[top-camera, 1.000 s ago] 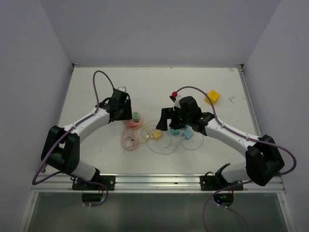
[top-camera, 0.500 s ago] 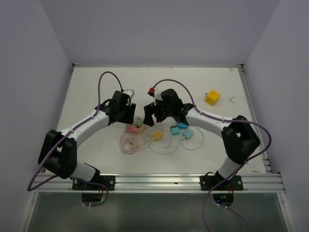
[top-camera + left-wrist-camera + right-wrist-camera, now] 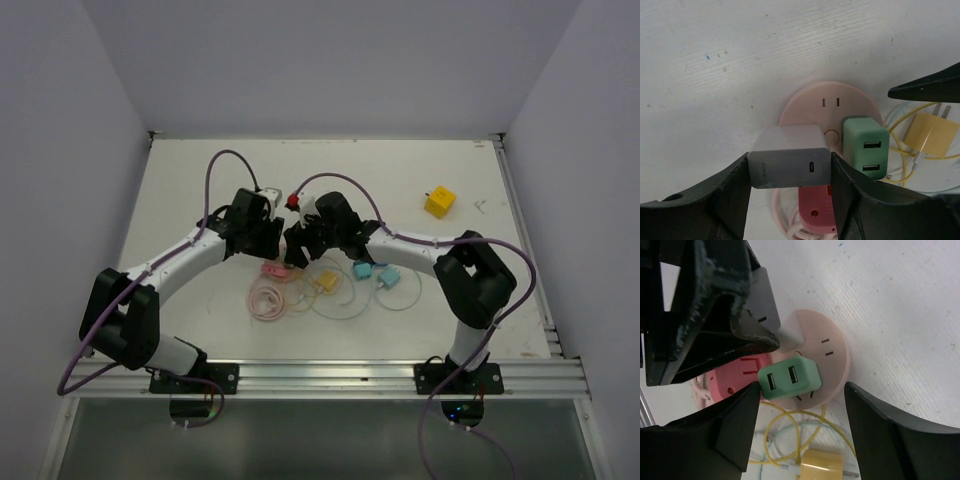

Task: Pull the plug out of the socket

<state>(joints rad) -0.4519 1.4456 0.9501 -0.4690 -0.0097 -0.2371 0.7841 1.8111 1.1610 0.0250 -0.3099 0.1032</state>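
The round pink socket (image 3: 810, 102) lay flat with its face upward. A boxy grey plug (image 3: 790, 162) stood plugged into the socket's face. A green plug (image 3: 865, 147) with two USB ports stood just beside it, nearer the socket's rim.

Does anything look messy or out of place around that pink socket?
Somewhat. A yellow plug lies unplugged beside the pink socket, with thin cables looped in a loose tangle. The gray charger and green charger sit in the socket; nothing looks damaged.
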